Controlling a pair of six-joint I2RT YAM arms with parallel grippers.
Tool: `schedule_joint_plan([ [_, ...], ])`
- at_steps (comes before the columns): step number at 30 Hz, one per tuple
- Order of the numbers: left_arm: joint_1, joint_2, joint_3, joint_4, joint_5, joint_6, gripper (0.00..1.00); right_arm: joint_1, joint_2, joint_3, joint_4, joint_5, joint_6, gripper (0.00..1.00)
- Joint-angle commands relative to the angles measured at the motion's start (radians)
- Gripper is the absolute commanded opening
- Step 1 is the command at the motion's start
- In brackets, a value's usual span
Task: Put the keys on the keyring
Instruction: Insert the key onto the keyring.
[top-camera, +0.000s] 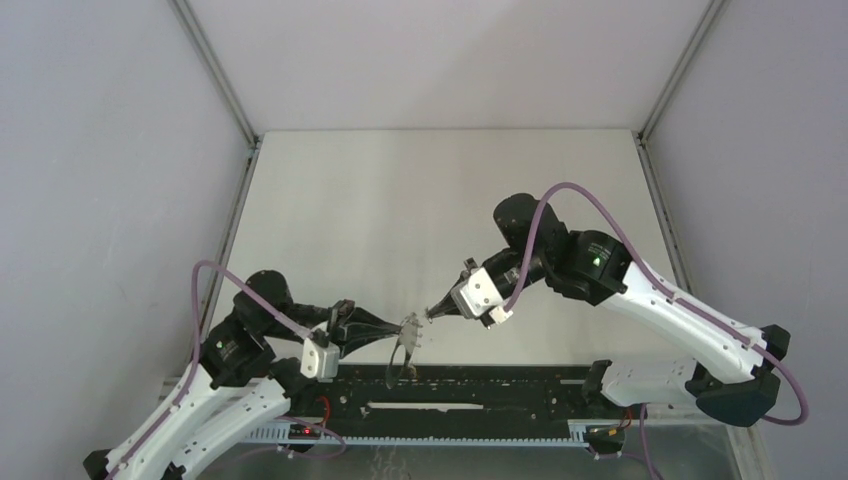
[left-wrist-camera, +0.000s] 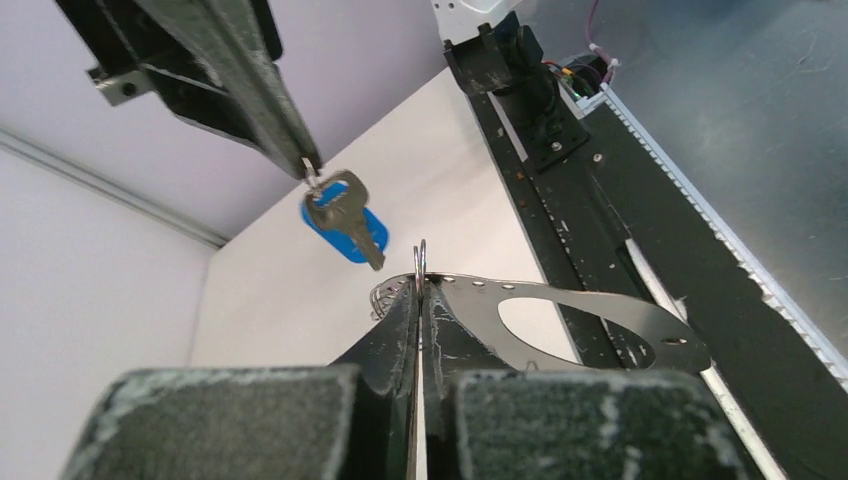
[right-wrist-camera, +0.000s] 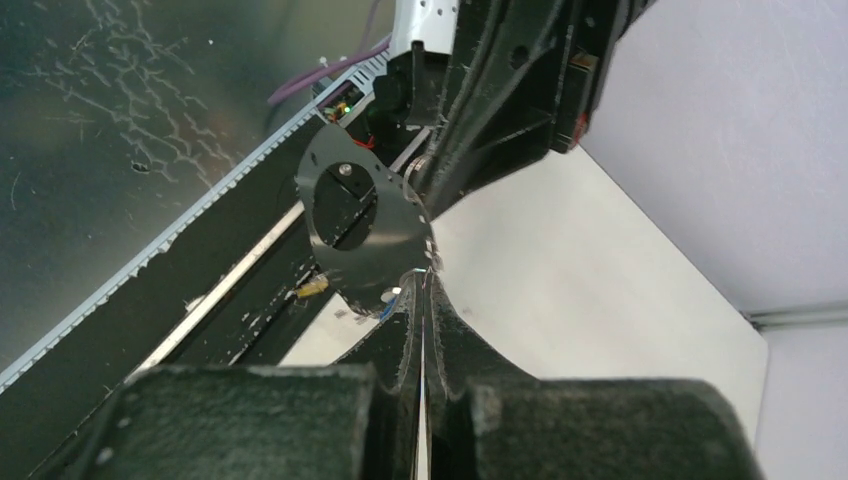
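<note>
My left gripper (top-camera: 397, 329) (left-wrist-camera: 421, 287) is shut on a small metal loop (left-wrist-camera: 421, 258) at the edge of the keyring (left-wrist-camera: 600, 312) (top-camera: 399, 358), a thin flat grey hoop held in the air over the table's near edge. Just right of it, my right gripper (top-camera: 432, 313) (right-wrist-camera: 424, 286) is shut on the small ring of the blue key (left-wrist-camera: 345, 215). This metal key and its blue tag hang from the gripper's tips, close to the loop but apart from it. In the right wrist view the keyring (right-wrist-camera: 365, 215) is a dark disc, with a yellow key head (right-wrist-camera: 312, 288) at its lower edge.
A black slotted rail (top-camera: 470, 400) (left-wrist-camera: 600, 200) runs along the near edge under the keyring. The pale tabletop (top-camera: 440, 200) stretches behind, with grey walls on three sides. The two arms meet near the table's front centre.
</note>
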Motion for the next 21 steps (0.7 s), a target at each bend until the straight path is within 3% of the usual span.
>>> schedule_joint_plan([
  [1, -0.008, -0.007, 0.014, 0.087, 0.036, 0.071, 0.00, 0.061, -0.054, -0.031, 0.044, 0.088, -0.031, 0.00],
  [11, -0.010, 0.027, 0.038, 0.080, 0.033, 0.016, 0.00, 0.130, -0.041, -0.005, 0.031, 0.181, -0.076, 0.00],
  [17, -0.010, 0.070, 0.054, 0.185, 0.030, -0.272, 0.00, 0.146, -0.017, 0.030, -0.008, 0.210, -0.102, 0.00],
  [21, -0.010, 0.082, 0.053, 0.203, 0.061, -0.344, 0.00, 0.148, -0.019, 0.048, -0.028, 0.206, -0.116, 0.00],
])
